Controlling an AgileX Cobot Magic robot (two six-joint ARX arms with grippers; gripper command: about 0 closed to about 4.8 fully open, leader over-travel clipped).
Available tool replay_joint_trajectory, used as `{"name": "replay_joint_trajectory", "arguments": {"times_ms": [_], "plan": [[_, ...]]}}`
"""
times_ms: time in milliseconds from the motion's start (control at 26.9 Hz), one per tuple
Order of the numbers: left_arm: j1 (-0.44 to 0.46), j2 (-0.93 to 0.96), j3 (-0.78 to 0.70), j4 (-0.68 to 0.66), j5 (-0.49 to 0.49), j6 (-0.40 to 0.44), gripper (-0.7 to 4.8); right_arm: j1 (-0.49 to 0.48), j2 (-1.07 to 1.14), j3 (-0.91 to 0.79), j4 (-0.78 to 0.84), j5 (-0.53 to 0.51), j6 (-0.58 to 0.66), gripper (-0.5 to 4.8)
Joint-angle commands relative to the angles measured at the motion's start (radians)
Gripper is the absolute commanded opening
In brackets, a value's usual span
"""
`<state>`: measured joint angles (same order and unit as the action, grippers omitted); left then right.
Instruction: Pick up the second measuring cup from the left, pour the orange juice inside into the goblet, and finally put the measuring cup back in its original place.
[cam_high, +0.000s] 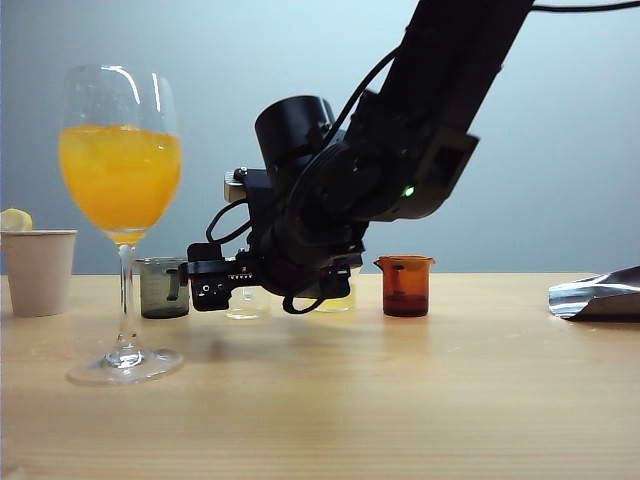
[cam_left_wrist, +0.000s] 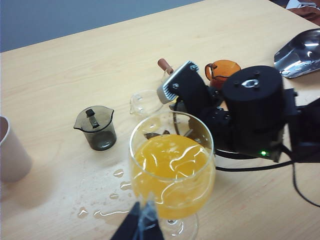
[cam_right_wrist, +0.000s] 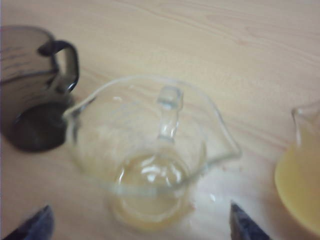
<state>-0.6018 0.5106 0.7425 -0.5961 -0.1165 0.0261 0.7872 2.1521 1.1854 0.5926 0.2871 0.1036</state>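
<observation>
On the far left of the surface (cam_high: 320, 400) stands a beige paper cup (cam_high: 38, 270). Next, the goblet (cam_high: 120, 200), bowl loaded with orange juice (cam_high: 120, 175); the left tool (cam_left_wrist: 141, 225) is shut and empty above the table, clear of its stem. Spilled droplets (cam_left_wrist: 117, 192) lie near its foot.

Behind it, the smoky grey beaker (cam_high: 163, 287). Just beside that, the second measuring cup (cam_right_wrist: 150, 155) sits upright on the surface in its row slot, drained except for a thin film at the bottom. Right tool (cam_right_wrist: 140, 225) is spread wide, fingertips either side of the cup and apart from the glass (no contact visible in the right wrist view).

Further right: a beaker of pale yellow liquid (cam_right_wrist: 300, 185), then the amber beaker (cam_high: 405, 285), then a shiny metal scoop (cam_high: 600, 295) at the edge.

Judgement: pour done, cup set back, release complete; step in hand is the retreat.

To do it well: keep the fingers spread, pull straight back and up along the approach line, no sideways swing, since neighbours crowd both sides. Left tool should keep still until the right arm clears, as the full goblet is top-heavy.
</observation>
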Motion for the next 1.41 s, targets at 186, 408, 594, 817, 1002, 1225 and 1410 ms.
{"name": "replay_joint_trajectory", "arguments": {"times_ms": [186,408,594,817,1002,1225,1410], "plan": [[0.001,-0.002,0.005,0.006,0.0,0.0,-0.06,0.013,-0.13,-0.136,0.016,0.002,0.028,4.6],[0.001,-0.002,0.005,0.006,0.001,0.0,-0.06,0.02,-0.298,-0.285,-0.008,-0.053,0.032,1.15],[0.001,-0.002,0.005,0.006,0.08,0.0,-0.06,0.02,-0.493,-0.396,-0.146,-0.093,0.035,-0.06],[0.001,-0.031,-0.005,0.046,0.101,-0.086,-0.06,0.018,-0.777,-0.463,-0.443,-0.182,0.034,-0.06],[0.001,-0.151,-0.096,0.179,0.102,-0.138,-0.06,0.017,-1.091,-0.52,-0.619,-0.212,0.001,-0.06],[0.001,-0.281,-0.221,0.24,0.105,-0.161,-0.06,0.016,-1.335,-0.583,-0.734,-0.211,0.0,-0.06],[0.0,-0.359,-0.324,0.269,0.112,-0.177,-0.06,0.016,-1.479,-0.668,-0.783,-0.211,0.002,-0.06]]}}
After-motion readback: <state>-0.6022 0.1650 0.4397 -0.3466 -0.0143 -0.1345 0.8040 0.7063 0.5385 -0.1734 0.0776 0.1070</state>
